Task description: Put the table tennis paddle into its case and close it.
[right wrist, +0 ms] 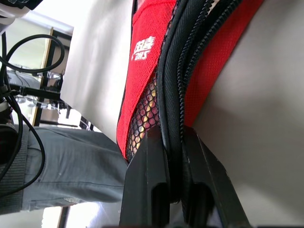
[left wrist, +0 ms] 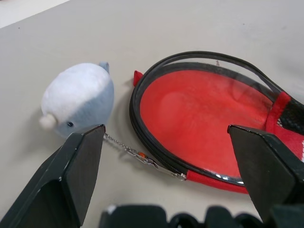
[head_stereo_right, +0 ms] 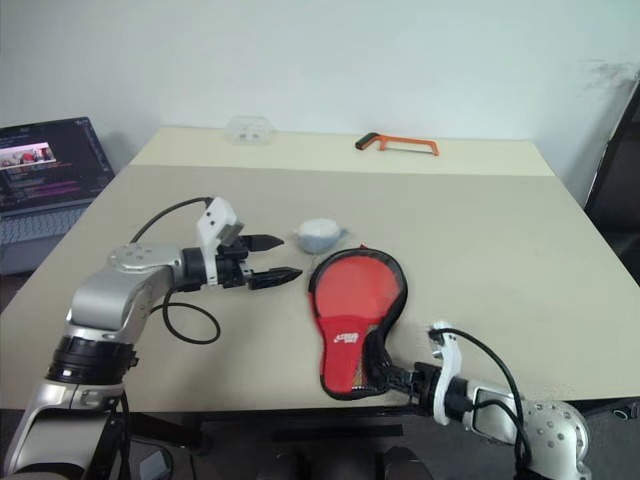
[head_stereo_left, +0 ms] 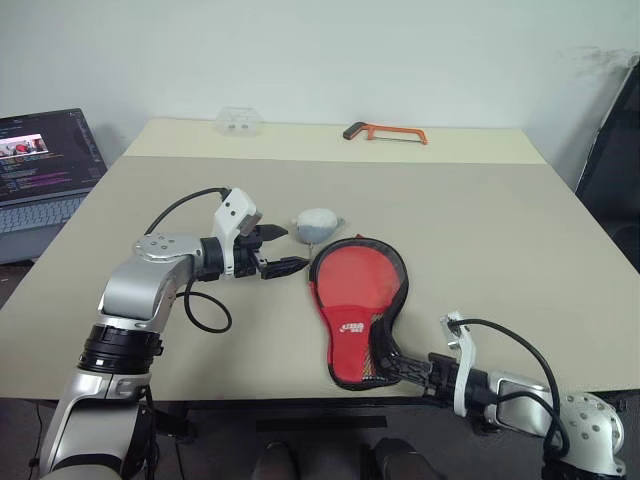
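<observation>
the case lies flat on the beige bench, round end away from the robot and narrow end at the near edge, its zip still open round the rim. a white logo sits on the red front above the black mesh; its letters are too small to read from the head views, and the right wrist view shows them sideways and no clearer. the paddle is inside: the left wrist view looks into the gaping mouth and shows smooth red rubber under the lifted black edging, which the head views give as a plain red disc. the right hand is clenched on the case's narrow end at the bench edge, and the right wrist view shows both black fingers pinching the doubled zip edging and mesh. the left hand hangs just left of the case with fingers spread wide and nothing between them. a grey-blue plush toy lies just beyond it, near the case's top; the left wrist view adds a thin chain running from the toy to the case's rim. a hacksaw and a clear box lie at the far edge, a laptop off to the left with a lit screen, its text unreadable.
</observation>
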You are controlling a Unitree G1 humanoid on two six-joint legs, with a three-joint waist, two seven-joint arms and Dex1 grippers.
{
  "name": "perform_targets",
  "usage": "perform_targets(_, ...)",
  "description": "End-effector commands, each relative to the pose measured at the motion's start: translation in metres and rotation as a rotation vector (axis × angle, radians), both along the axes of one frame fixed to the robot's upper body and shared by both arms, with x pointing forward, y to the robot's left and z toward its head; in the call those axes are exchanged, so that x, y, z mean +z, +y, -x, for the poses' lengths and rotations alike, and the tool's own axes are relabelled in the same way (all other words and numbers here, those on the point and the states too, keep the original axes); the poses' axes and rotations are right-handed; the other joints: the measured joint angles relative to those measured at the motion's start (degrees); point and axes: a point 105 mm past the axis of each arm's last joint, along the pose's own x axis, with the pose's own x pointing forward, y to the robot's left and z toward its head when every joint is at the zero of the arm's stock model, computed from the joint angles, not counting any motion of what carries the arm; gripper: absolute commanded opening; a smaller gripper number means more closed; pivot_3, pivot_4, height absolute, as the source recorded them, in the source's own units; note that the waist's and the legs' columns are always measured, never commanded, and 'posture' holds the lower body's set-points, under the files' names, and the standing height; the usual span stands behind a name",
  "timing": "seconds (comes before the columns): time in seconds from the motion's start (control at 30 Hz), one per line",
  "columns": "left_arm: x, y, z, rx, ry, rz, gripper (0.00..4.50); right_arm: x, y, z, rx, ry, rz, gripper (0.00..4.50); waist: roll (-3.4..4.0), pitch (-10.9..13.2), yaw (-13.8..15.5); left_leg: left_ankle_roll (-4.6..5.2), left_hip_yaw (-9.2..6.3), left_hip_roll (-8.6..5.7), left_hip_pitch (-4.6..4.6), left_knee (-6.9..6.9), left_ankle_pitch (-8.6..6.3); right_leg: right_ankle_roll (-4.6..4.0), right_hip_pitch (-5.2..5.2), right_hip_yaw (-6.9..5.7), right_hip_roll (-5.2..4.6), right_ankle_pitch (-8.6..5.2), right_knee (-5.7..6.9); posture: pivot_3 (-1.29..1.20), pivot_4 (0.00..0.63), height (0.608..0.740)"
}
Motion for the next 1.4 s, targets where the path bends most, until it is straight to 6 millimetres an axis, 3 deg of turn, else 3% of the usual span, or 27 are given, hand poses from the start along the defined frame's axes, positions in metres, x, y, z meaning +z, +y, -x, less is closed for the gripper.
perform_targets(0.03,0.012,-0.001,0.001,-0.011,-0.057,-0.003,4.5,-0.011,0.01,0.017,0.077,0.085,-0.006,0.01,0.0,0.0,0.0,0.0,0.0,0.0,0.01,-0.01,0.0,0.0,0.0,0.0,0.0,0.0,0.0,0.0,0.15,0.74)
perform_targets(0.23,0.011,-0.001,0.001,-0.011,-0.058,-0.009,4.5,-0.015,0.0,0.005,0.047,0.061,0.078,0.01,-0.05,0.0,0.0,0.0,0.01,-0.02,0.02,0.0,0.0,0.0,0.02,0.02,-0.01,0.0,0.0,0.0,0.15,0.74)
perform_targets(0.37,0.011,-0.002,0.002,-0.016,-0.062,-0.007,4.5,-0.014,0.001,0.01,0.09,0.061,0.081,1.23,-0.06,-0.1,0.1,0.0,0.01,-0.03,0.02,0.01,0.0,0.01,0.02,0.03,-0.02,0.01,0.0,0.0,0.15,0.74)
perform_targets(0.5,0.012,-0.002,0.002,-0.016,-0.064,-0.005,4.5,-0.005,-0.01,0.008,0.122,-0.001,0.136,2.61,-0.04,0.0,0.1,0.0,0.04,-0.03,0.03,0.01,0.0,0.01,0.02,0.05,-0.02,0.0,0.01,0.0,0.15,0.74)
perform_targets(0.6,0.012,-0.001,0.001,-0.009,-0.066,-0.002,4.5,0.007,-0.028,0.01,0.181,-0.088,0.251,3.57,-0.03,0.0,0.4,0.0,0.05,-0.11,0.02,0.06,0.0,0.07,0.03,0.07,-0.09,0.02,-0.01,0.0,0.15,0.74)
perform_targets(0.7,0.016,0.003,-0.005,0.023,-0.084,0.009,4.5,0.02,-0.055,0.011,0.261,-0.218,0.473,4.48,0.1,0.0,1.4,0.0,0.08,-0.28,-0.02,0.16,0.0,0.24,0.07,0.1,-0.26,0.01,-0.05,0.0,0.15,0.74)
perform_targets(0.77,0.021,0.005,-0.011,0.054,-0.101,0.028,4.5,0.032,-0.072,0.008,0.313,-0.318,0.608,4.48,0.11,0.0,2.0,0.0,0.11,-0.34,-0.02,0.28,0.0,0.34,0.16,0.09,-0.34,0.03,-0.16,0.0,0.15,0.74)
perform_targets(0.83,0.028,0.005,-0.021,0.094,-0.126,0.062,4.5,0.06,-0.077,-0.01,0.31,-0.509,0.678,4.48,0.1,0.0,2.1,0.0,0.08,-0.31,-0.01,0.37,0.0,0.38,0.31,0.06,-0.33,0.06,-0.4,0.0,0.15,0.74)
perform_targets(0.93,0.039,-0.006,-0.038,0.123,-0.156,0.115,4.5,0.105,-0.052,-0.056,0.161,-0.781,0.594,4.48,0.08,0.1,1.7,0.01,0.08,-0.25,-0.05,0.67,0.0,0.53,0.32,0.14,-0.26,0.31,-0.42,0.0,0.15,0.74)
perform_targets(1.0,0.044,-0.018,-0.047,0.11,-0.171,0.124,4.5,0.118,-0.027,-0.082,0.072,-0.885,0.537,4.48,0.06,0.1,1.4,0.05,0.02,-0.26,-0.05,0.73,0.03,0.62,0.36,0.18,-0.19,0.6,-0.58,0.0,0.15,0.74)
perform_targets(1.1,0.047,-0.037,-0.061,0.082,-0.179,0.124,4.5,0.112,0.004,-0.115,-0.044,-0.972,0.553,4.48,0.08,0.1,1.4,0.17,-0.01,-0.26,-0.09,0.7,0.11,0.71,0.38,0.2,-0.14,0.78,-0.74,0.0,0.15,0.74)
perform_targets(1.17,0.042,-0.045,-0.071,0.089,-0.164,0.101,4.5,0.098,0.018,-0.129,-0.105,-0.921,0.512,4.48,0.1,0.1,1.8,0.18,0.06,-0.28,-0.25,0.68,0.12,0.71,0.32,0.21,-0.17,0.78,-0.83,0.0,0.15,0.74)
perform_targets(1.4,0.02,-0.069,-0.093,0.1,-0.147,0.003,4.5,0.047,0.031,-0.151,-0.21,-0.854,0.575,4.48,0.12,0.1,3.0,0.14,0.12,-0.32,-0.57,0.6,0.07,0.45,0.06,0.15,-0.24,0.82,-0.85,0.0,0.15,0.74)
